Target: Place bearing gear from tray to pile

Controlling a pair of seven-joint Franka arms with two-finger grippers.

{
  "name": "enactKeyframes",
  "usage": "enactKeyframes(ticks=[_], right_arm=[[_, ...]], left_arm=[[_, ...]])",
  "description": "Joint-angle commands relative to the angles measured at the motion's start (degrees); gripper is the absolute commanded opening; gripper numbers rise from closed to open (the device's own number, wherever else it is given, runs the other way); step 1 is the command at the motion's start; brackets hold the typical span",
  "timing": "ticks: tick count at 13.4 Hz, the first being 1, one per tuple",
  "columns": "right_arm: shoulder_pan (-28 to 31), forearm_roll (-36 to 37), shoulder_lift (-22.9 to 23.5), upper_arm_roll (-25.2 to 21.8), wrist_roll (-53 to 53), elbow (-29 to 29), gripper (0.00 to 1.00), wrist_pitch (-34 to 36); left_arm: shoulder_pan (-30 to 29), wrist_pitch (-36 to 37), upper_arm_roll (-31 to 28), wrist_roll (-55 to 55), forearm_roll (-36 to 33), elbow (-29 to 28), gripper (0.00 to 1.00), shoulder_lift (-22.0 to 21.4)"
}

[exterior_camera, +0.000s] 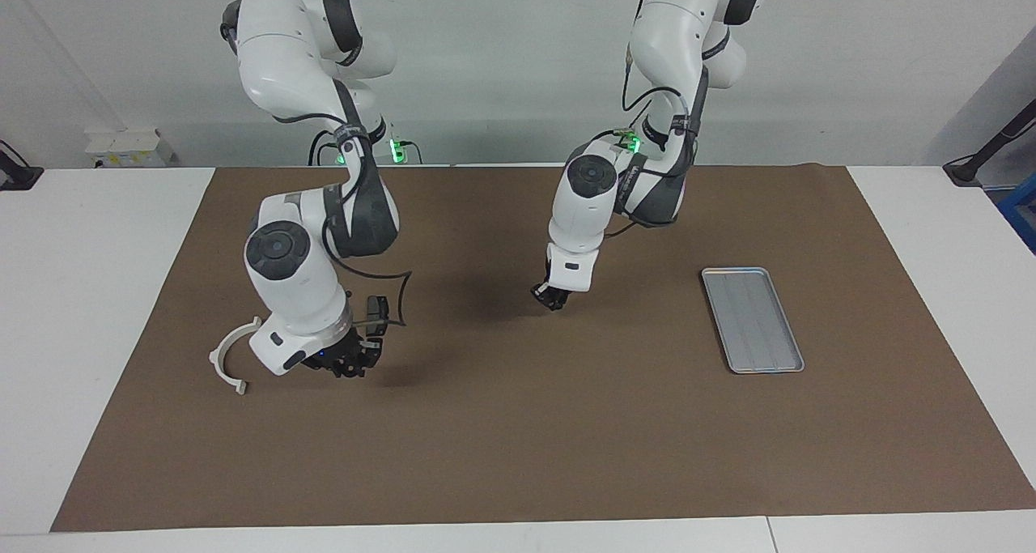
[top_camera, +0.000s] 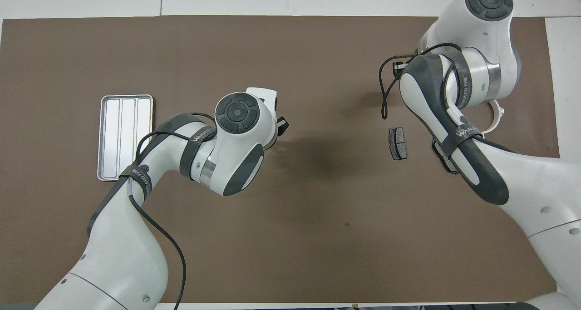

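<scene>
- no bearing gear is seen in the tray [exterior_camera: 753, 320] or loose on the mat; it is judged to be carried in the left gripper, though this cannot be confirmed.
- the right gripper is hung low over the mat at the pile, between the white arc [exterior_camera: 225, 359] and one dark pad [top_camera: 398, 143]; whether its claw is spread or pinching cannot be told.
- the step in hand is judged to be the set-down at mid-mat.
- a short lowering and a release onto bare mat are called for next.
- the arc is just beside the right gripper and the pad is near, so little room is left at either side; open mat is found farther from the robots.
- the left gripper [exterior_camera: 554, 297] is being lowered over mid-mat, claw closed on what is most likely the gear, well apart from the tray.
</scene>
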State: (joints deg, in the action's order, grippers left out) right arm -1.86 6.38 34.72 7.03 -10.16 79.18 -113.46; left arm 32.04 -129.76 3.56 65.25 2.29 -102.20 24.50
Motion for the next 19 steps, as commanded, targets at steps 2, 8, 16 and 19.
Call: enactKeyframes(ticks=[2,8,16,19], right_arm=[[1.9,1.2,-0.6,1.1,2.6,3.8,0.00,-4.3],[5.7,1.2,-0.1,1.1,5.8,8.4,0.00,-11.8],[7.4,0.4,1.1,1.1,8.5,8.7,0.00,-13.7],[7.5,0.5,1.9,1.1,8.4,8.9,0.00,-14.7]], left_arm=[[0.2,-3.0,-1.1,0.8,-1.8,-2.2,0.07,-0.2],[0.3,-6.0,-1.1,0.8,-1.9,-4.5,0.30,-0.2],[-12.8,16.3,-1.7,-16.7,-7.1,-2.6,1.00,-15.2],[-19.1,25.1,-1.9,-29.8,-5.5,-2.3,1.00,-22.2]])
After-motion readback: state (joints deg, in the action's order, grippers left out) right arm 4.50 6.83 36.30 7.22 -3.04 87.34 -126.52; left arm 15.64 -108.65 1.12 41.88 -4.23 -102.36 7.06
